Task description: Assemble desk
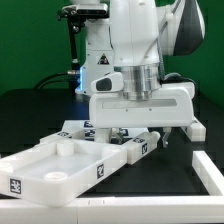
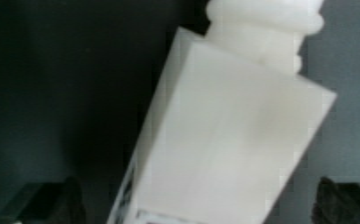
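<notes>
While viewed from outside, the gripper (image 1: 140,135) was held low over loose legs (image 1: 137,152) on the table (image 1: 175,172), the tabletop panel (image 1: 55,168) being laid toward the exterior view's left. From the wrist, one tilted leg (image 2: 221,130) — threaded peg visible — was seen between fingers (image 2: 52,197) spread wide, nothing gripped.

Your arm (image 1: 135,30) was glossy white in rounded shells, dark grey cap at one joint, pale grey collar at the wrist, your gripper (image 2: 198,198) blocky white, fingers (image 2: 52,200) black.
</notes>
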{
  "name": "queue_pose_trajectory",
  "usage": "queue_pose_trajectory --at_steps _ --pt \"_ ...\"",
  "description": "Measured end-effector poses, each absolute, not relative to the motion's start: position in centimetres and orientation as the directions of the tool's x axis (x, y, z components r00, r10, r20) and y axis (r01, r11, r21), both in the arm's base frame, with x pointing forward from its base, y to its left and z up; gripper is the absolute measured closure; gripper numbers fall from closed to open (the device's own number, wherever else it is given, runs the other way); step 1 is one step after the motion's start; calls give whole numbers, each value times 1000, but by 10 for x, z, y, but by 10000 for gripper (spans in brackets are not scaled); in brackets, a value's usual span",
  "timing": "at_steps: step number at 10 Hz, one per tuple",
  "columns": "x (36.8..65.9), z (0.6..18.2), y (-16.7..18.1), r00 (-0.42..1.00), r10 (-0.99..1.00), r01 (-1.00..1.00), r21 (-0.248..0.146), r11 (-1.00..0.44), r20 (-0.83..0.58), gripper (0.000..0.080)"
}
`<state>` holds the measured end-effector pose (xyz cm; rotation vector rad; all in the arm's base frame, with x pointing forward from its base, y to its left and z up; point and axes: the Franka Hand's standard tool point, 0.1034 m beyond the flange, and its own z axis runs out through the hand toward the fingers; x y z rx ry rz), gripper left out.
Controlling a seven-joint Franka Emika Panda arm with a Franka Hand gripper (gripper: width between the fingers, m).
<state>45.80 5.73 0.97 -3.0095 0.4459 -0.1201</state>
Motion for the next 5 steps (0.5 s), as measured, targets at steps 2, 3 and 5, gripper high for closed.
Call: queue_pose_trajectory --at_steps 2,3,5 --pt "458 9 57 954 -293 -285 -107 -953 63 346" --pt "458 9 57 954 -293 -285 -107 -953 63 521" --pt "457 11 60 956 -284 -277 -107 -955 67 518"
